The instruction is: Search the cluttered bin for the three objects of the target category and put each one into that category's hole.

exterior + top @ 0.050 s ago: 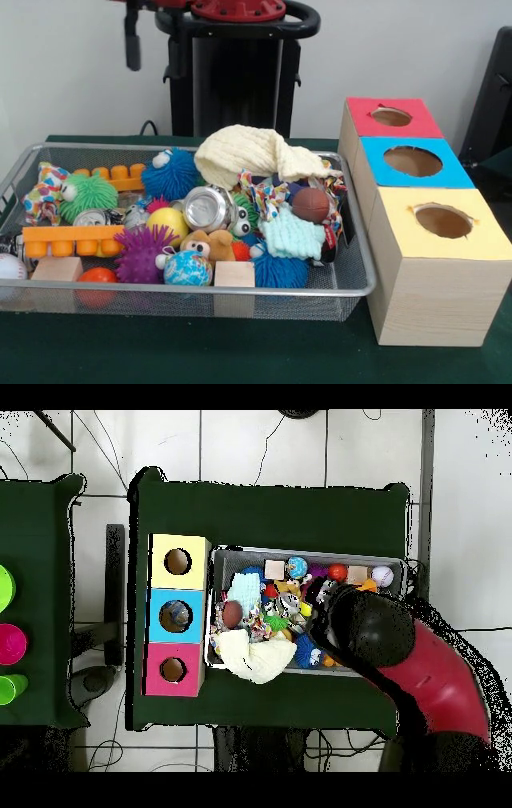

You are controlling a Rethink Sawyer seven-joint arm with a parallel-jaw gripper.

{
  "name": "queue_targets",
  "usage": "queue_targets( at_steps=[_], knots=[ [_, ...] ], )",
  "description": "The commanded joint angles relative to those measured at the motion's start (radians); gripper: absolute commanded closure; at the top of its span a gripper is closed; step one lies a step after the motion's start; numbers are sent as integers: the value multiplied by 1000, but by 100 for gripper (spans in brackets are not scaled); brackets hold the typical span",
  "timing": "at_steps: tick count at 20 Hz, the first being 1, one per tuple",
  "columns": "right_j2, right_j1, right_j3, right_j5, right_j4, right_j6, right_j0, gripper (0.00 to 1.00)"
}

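A wire mesh bin (200, 290) holds a heap of toys. Among them are a cream knitted cloth (248, 156), a crushed silver can (206, 208), a brown football (310, 204), a globe ball (188, 269), blue (172, 174), green (88, 196) and purple (142, 254) spiky balls, wooden blocks (234, 274) and orange bricks (70, 238). Beside the bin stand three boxes with round holes: red (364, 124), blue (382, 174) and yellow (400, 234). My gripper (132, 44) hangs high over the bin's left end, touching nothing. In the overhead view the arm (372, 629) hides it.
The bin (300, 552) lies on a green cloth, with the yellow (160, 562), blue (158, 616) and red (155, 669) boxes against one short end. A baseball (10, 266) and an orange ball (98, 276) sit in the bin's front left corner.
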Motion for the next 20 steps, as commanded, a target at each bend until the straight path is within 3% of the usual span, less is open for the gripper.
queue_targets(
  at_steps=[1, 10, 15, 20],
  knots=[
    [224, 35, 170, -112, -139, -237, -131, 0],
    [305, 77, 228, -219, -287, -124, -192, 0],
    [342, 97, 257, -273, -331, -43, -200, 0],
    [371, 167, 268, -361, -361, 26, -209, 0]
  ],
)
